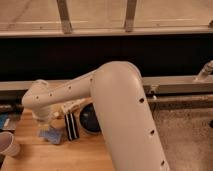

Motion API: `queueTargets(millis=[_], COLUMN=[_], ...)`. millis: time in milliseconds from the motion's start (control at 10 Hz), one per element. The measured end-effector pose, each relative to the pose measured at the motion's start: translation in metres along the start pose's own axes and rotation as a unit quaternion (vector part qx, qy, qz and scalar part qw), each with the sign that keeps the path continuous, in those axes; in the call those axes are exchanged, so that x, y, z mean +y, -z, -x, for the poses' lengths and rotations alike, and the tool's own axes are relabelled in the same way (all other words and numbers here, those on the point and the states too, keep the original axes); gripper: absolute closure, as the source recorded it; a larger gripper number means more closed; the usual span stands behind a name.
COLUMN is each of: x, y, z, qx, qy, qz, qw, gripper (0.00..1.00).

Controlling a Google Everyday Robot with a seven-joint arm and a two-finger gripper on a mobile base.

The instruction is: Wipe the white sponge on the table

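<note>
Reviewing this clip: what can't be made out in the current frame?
- Gripper: camera view, hangs low over the table at its left; the wrist hides it.
- White sponge: not visible, perhaps behind the arm.
- Paper cup: cut off by the left edge.
- Dark round object: partly behind the arm, too blurred to identify.

— What colours stand out from here?

— A cream-white robot arm (pixel 117 107) dotted with small dark holes sweeps across a light-brown wooden worktop (pixel 75 155) with plank grain. Its end effector (pixel 45 121) is down at the worktop's left, by the arm's wrist.

— And on the worktop?

— A light-blue pad (pixel 51 135) held in the gripper, a block striped black and white (pixel 71 126), a round black object (pixel 91 119) and a pale paper cup (pixel 8 143) with a darker inside. Behind runs a black band (pixel 150 55) under a pale rail.
</note>
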State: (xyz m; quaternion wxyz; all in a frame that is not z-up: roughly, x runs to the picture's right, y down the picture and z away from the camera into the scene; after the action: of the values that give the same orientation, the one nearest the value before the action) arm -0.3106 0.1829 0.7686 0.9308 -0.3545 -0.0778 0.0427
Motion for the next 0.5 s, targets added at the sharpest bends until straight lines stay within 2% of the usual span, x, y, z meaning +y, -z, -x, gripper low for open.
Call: queueTargets(millis=[100,300,500], x=[-0.019,-0.037,-0.035], y=[0.002,0.005,0.005], z=[-0.002,0.006,0.016], qx=[0.0,-0.005,-0.006], qy=[-0.007,-0.006,0.007], qz=[-0.004,-0.01,-0.014], qw=[1.0,0.9999,0.9999], gripper=[1.0,1.0,1.0])
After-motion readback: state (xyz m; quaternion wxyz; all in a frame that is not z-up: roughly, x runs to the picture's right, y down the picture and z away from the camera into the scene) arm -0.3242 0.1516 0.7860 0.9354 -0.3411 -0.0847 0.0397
